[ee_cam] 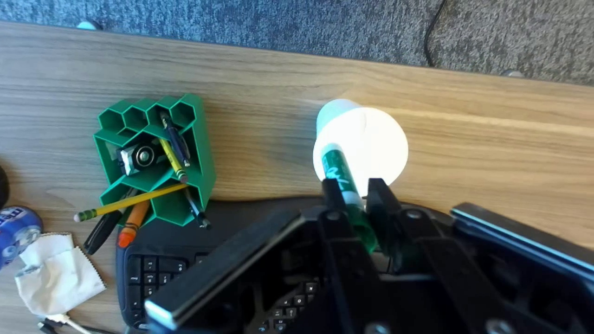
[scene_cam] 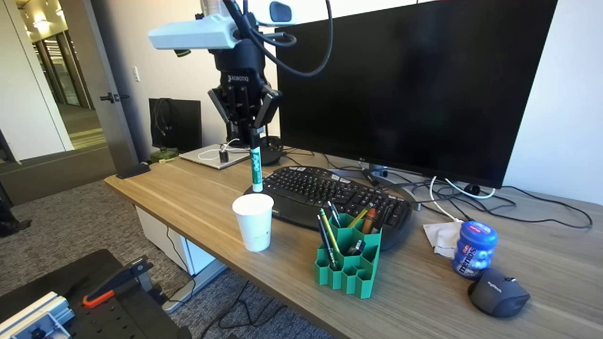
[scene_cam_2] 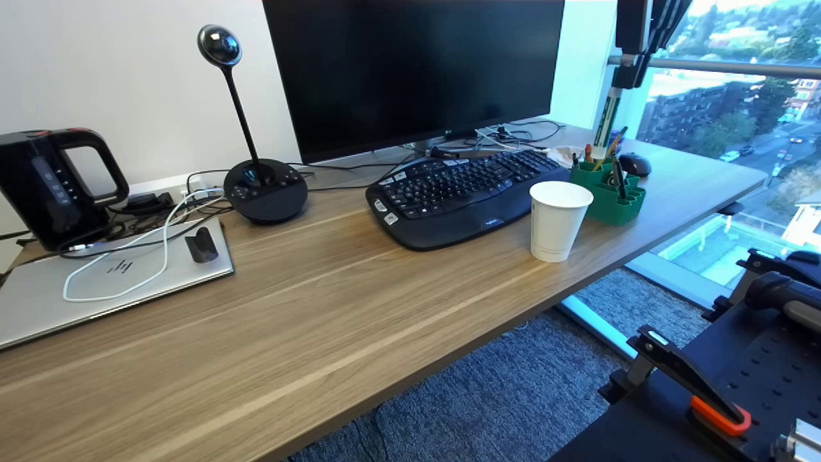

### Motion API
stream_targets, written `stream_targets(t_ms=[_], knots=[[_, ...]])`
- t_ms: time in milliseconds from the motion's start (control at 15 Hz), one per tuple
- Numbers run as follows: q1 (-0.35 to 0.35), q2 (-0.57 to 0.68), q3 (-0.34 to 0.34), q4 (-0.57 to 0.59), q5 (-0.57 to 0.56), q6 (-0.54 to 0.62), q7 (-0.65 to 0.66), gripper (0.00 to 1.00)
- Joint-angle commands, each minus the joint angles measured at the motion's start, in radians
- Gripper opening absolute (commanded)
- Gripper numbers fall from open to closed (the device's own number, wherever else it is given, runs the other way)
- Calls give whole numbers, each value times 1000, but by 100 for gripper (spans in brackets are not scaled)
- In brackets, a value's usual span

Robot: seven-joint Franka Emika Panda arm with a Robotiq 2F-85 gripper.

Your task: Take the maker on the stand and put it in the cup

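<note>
My gripper [scene_cam: 255, 136] is shut on the maker [scene_cam: 256, 172], a green-labelled marker hanging almost upright with its pale end downward. In an exterior view that lower end appears just above the white cup [scene_cam: 256, 230]. Seen from elsewhere, the maker [scene_cam_2: 607, 122] hangs up and beyond the cup [scene_cam_2: 557, 224], apart from its rim. In the wrist view the maker [ee_cam: 338, 168] runs out between the fingers [ee_cam: 332, 192], its far end overlapping the left inside of the cup [ee_cam: 378, 139]. The green stand [scene_cam: 348, 278] is on the desk beside the cup and holds several pens and pencils.
A black keyboard [scene_cam: 301, 214] lies behind the cup and stand, before a large monitor [scene_cam: 414, 89]. A blue bottle [scene_cam: 475, 249], a mouse [scene_cam: 498, 293] and a white cloth [ee_cam: 58, 273] are past the stand. The desk's front edge [ee_cam: 278, 48] runs close to the cup.
</note>
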Motion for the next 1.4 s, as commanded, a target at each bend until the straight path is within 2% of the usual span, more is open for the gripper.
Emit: stream_targets(t_ms=[0,333,1000,1333], knots=[[2,-38,-7,-29,60,-57,-98,5],[4,-31,-8,-18,130,-102,-192,5],[11,-14,-5,-18,261,105,-326,5],[10,-15,-5,-25,254,123,-355,5]])
